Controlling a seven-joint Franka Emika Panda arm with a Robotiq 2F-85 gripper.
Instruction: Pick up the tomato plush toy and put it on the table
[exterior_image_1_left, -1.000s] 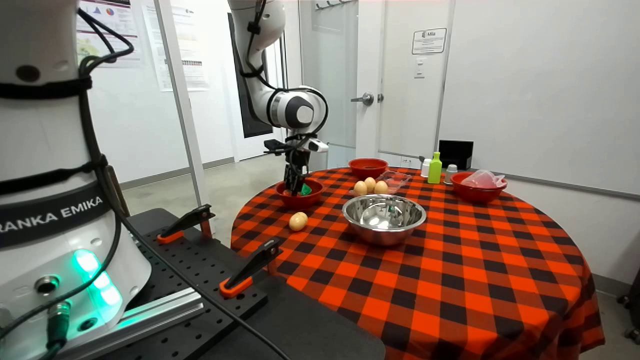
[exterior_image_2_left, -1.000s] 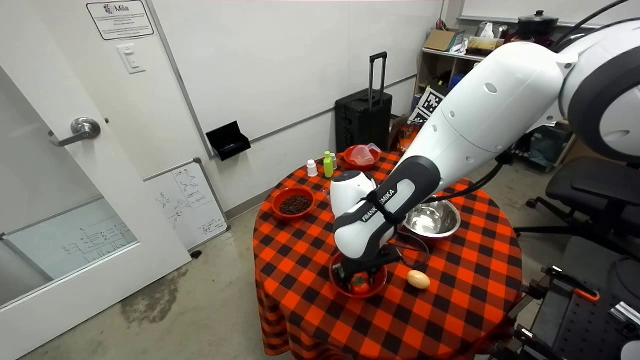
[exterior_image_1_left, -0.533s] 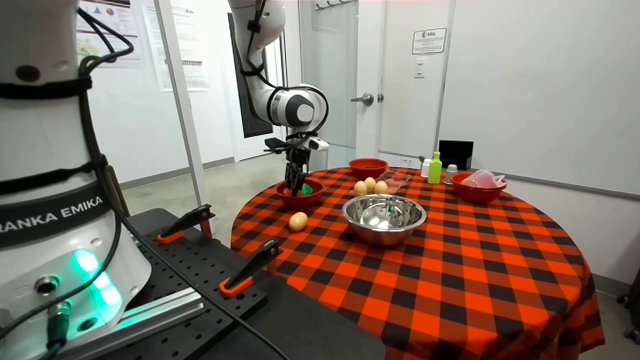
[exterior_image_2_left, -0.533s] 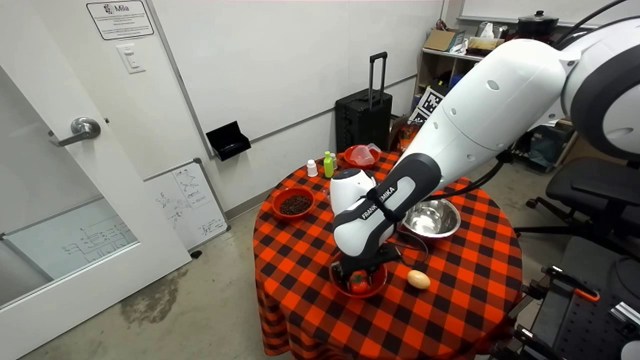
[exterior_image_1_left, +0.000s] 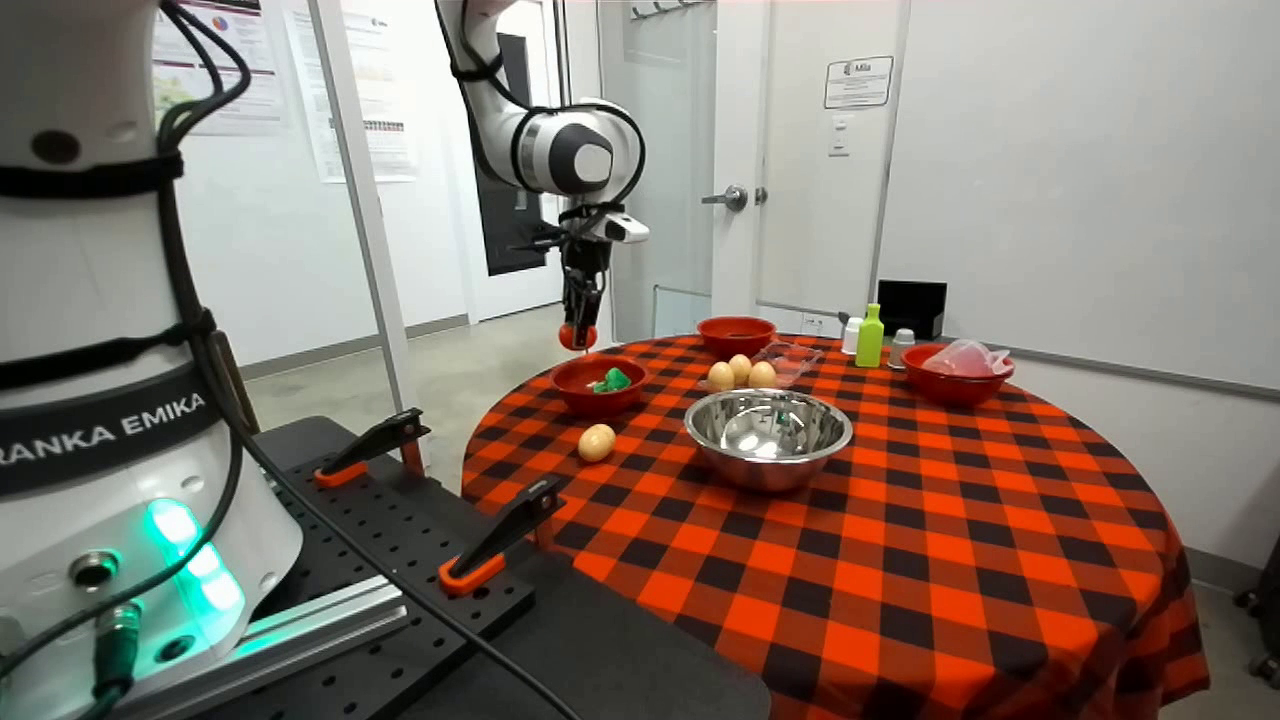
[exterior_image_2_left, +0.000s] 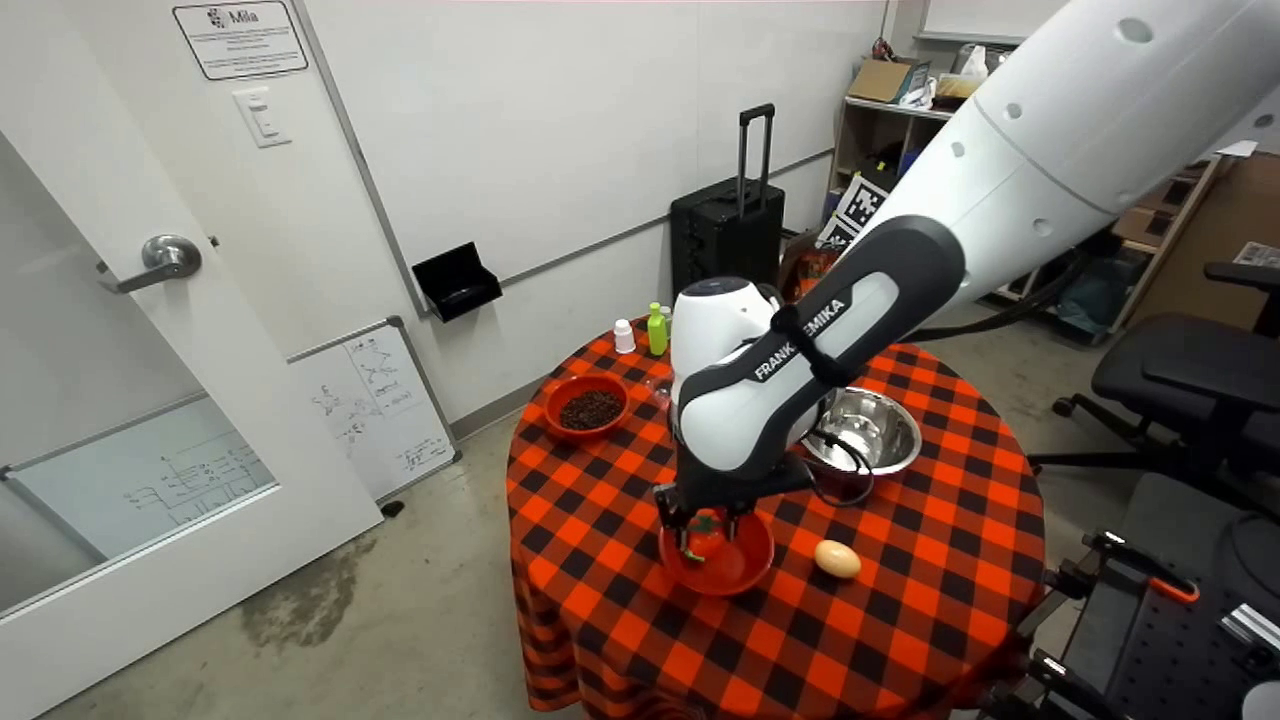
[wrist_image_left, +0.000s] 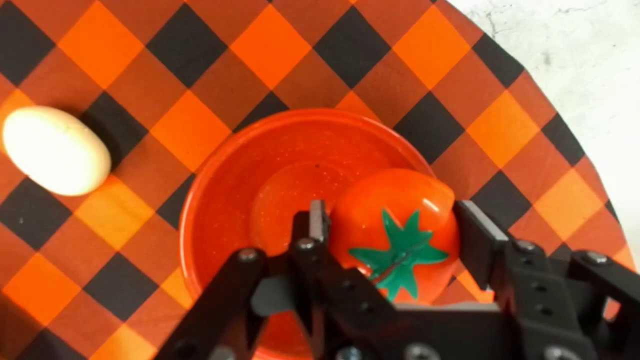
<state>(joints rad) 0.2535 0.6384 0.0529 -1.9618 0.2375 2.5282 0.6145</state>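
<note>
above a red bowl (exterior_image_1_left: 600, 403), toward three o'clock in the wrist view, hangs the tomato toy (wrist_image_left: 395, 235), the tool (wrist_image_left: 399, 221) clamped on its sides. the bent arm (exterior_image_1_left: 550, 150) aims its wrist at six o'clock in an exterior view. the toy is round, glossy, star-leafed; checked cloth (exterior_image_2_left: 880, 640) covers the table (exterior_image_1_left: 900, 550).

Table (exterior_image_1_left: 850, 540) in both exterior views, close below in wrist view.

Pincer (wrist_image_left: 398, 222) cut off by the bottom edge of the wrist view, red bowl (wrist_image_left: 225, 200) partly covered by it, steel bowl (exterior_image_2_left: 880, 430) partly hidden behind the arm (exterior_image_2_left: 900, 290) in an exterior view, lower lines of the wall sign (exterior_image_2_left: 240, 40) too small to read
</note>
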